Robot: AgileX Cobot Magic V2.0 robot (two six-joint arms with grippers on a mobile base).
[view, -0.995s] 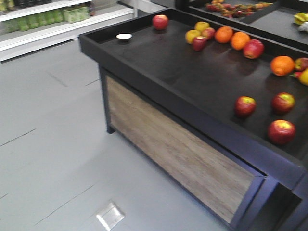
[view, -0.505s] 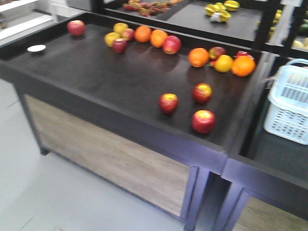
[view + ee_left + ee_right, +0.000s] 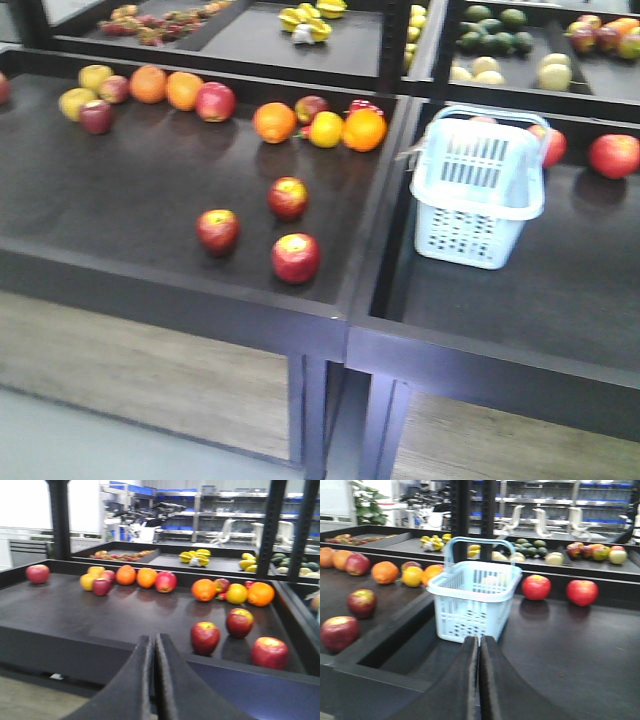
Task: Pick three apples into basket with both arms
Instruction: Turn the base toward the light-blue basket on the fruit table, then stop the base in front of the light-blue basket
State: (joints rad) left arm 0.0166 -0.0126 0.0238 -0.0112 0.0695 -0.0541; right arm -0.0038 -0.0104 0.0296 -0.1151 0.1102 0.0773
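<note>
Three dark-red apples lie close together near the front of the left black tray: one at the left (image 3: 217, 230), one behind (image 3: 287, 197), one nearest the edge (image 3: 296, 257). The pale-blue basket (image 3: 470, 225) stands upright in the right tray, next to the divider. My left gripper (image 3: 152, 640) is shut and empty, short of the tray's front edge, with the apples (image 3: 205, 637) ahead to its right. Well short of the basket (image 3: 470, 615), my right gripper (image 3: 480, 640) is shut and empty too. Neither arm shows in the front view.
Oranges (image 3: 273, 122) and other apples (image 3: 214, 101) line the back of the left tray. Two red apples (image 3: 536, 587) lie behind the basket. A raised divider (image 3: 375, 240) separates the trays. Black posts (image 3: 58, 522) and a rear shelf with bananas (image 3: 195, 557) stand behind.
The front view has swung to the right along the stand. The three apples have slid left in the picture and the basket has come fully into view.
</note>
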